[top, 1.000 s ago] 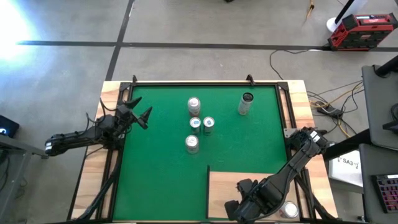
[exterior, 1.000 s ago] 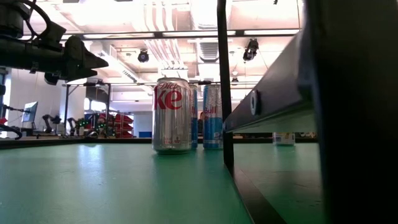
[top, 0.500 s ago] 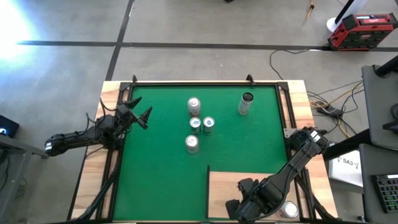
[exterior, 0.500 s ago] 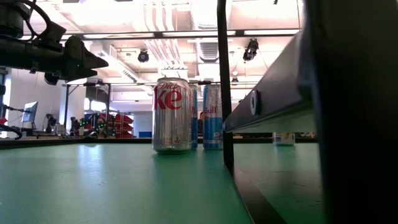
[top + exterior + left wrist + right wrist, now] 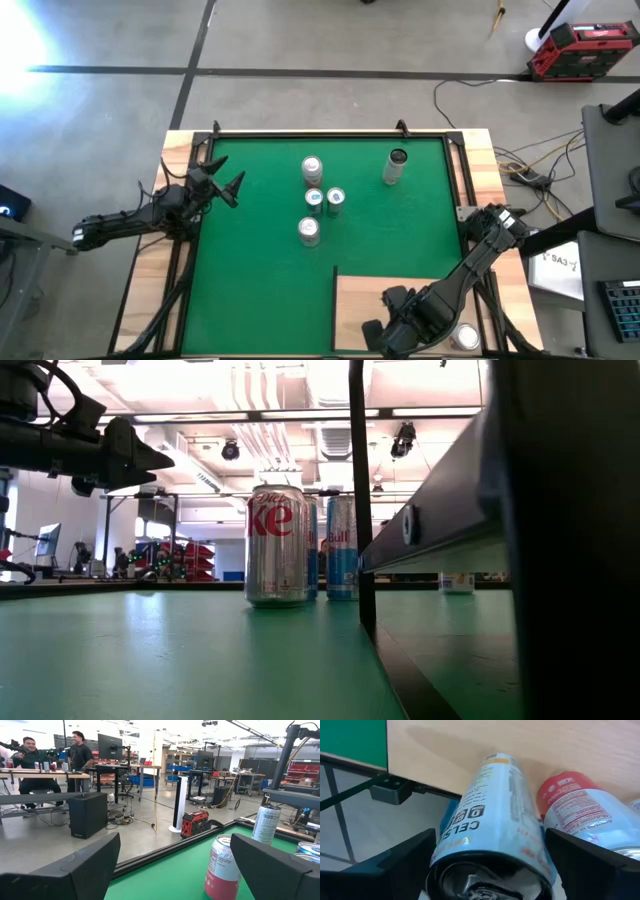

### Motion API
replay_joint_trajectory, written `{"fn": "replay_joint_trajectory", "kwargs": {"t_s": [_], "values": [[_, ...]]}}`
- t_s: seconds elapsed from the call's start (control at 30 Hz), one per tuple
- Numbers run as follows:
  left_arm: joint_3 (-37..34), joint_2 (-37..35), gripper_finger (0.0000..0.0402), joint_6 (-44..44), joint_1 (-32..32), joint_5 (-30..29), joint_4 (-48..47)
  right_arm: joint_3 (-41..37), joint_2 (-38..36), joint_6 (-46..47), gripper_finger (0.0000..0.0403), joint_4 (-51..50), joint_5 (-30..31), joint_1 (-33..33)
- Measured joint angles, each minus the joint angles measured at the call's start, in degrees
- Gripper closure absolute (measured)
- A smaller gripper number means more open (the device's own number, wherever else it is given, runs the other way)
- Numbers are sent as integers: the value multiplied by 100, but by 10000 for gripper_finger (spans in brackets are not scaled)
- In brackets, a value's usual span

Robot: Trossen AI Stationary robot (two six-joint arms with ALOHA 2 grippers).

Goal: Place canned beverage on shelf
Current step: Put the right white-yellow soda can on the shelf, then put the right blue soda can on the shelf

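Note:
The shelf [image 5: 400,290] is a pale wood panel at the mat's near right; it also shows in the right wrist view [image 5: 530,740]. My right gripper [image 5: 378,338] is over its near edge, open. Its fingers stand on either side of a white and blue Celsius can [image 5: 495,815], which is hidden under the arm in the high view. A red and white can [image 5: 575,805] stands right beside it, and its top is also hidden in the high view [image 5: 463,337]. My left gripper [image 5: 228,178] waits open at the mat's left edge, above the table [image 5: 130,455]. My right gripper has one finger [image 5: 405,865] on each side of the Celsius can's upper part [image 5: 470,845]. The can's top faces the wrist camera and its far end is on the shelf. I cannot tell whether the fingers touch it.
Several cans stand on the green mat [image 5: 260,260]: a group at its middle [image 5: 314,199] with a Diet Coke can [image 5: 277,545] nearest, and one apart at the far right [image 5: 396,167]. The shelf's dark edge and post [image 5: 356,480] rise near the low camera. One person sits and another stands in the room beyond [image 5: 30,755].

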Motion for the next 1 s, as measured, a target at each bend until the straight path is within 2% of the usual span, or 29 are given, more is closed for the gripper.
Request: {"fn": "replay_joint_trajectory", "kwargs": {"t_s": [0.17,0.37,0.83,1.0], "values": [[-1,-1,38,-1,0,0,0,0,-24,109,33,-196,185,-124],[-1,0,38,0,1,-1,0,0,-39,109,33,-268,116,-268],[1,-1,38,-1,0,-1,-2,0,-516,79,32,-1387,144,-850],[0,0,38,0,2,-1,0,0,-724,-718,32,-1600,246,-1367]]}}
